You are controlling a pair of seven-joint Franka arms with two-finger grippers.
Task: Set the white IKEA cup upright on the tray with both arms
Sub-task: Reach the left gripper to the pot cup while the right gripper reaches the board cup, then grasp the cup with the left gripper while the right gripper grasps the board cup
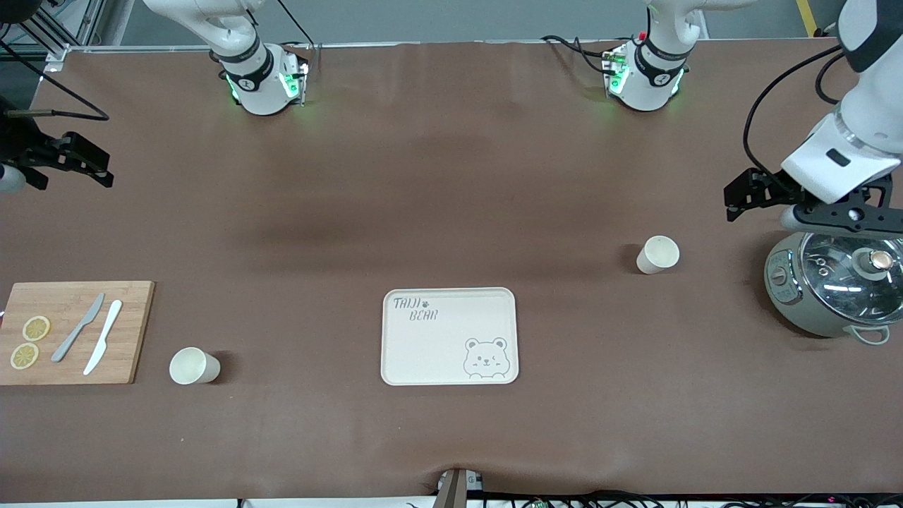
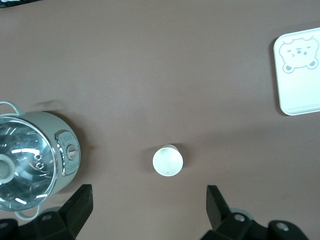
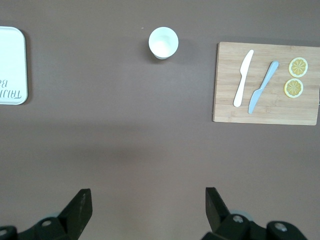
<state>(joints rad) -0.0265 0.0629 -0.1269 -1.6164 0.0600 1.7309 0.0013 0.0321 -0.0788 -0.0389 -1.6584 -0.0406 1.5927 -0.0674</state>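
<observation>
A: Tray first?
B: The cream rectangular tray with rounded corners, grey "TAIJI BEAR" lettering and a bear face [image 1: 449,336] lies flat on the brown surface [image 1: 423,183], nothing on it.

A: The cups?
B: Two white cups, both upright by the wrist views. One white cup [image 1: 657,254] stands off the tray toward my left arm's end, farther from the front camera than the tray. The other white cup [image 1: 193,366] stands off the tray toward my right arm's end, just beside the wooden cutting board [image 1: 74,331].

A: Your grippers?
B: My left gripper [image 2: 147,200] hangs over the surface near the first cup, fingers spread wide, holding nothing; the grey pot with a glass lid [image 1: 832,289] sits under my left arm. My right gripper [image 3: 147,200] is up over the surface well apart from the tray, at my right arm's end, fingers wide apart too, holding nothing.

A: On the board?
B: A grey knife [image 1: 77,328], a white knife [image 1: 103,346], two lemon slices [image 1: 30,341].
</observation>
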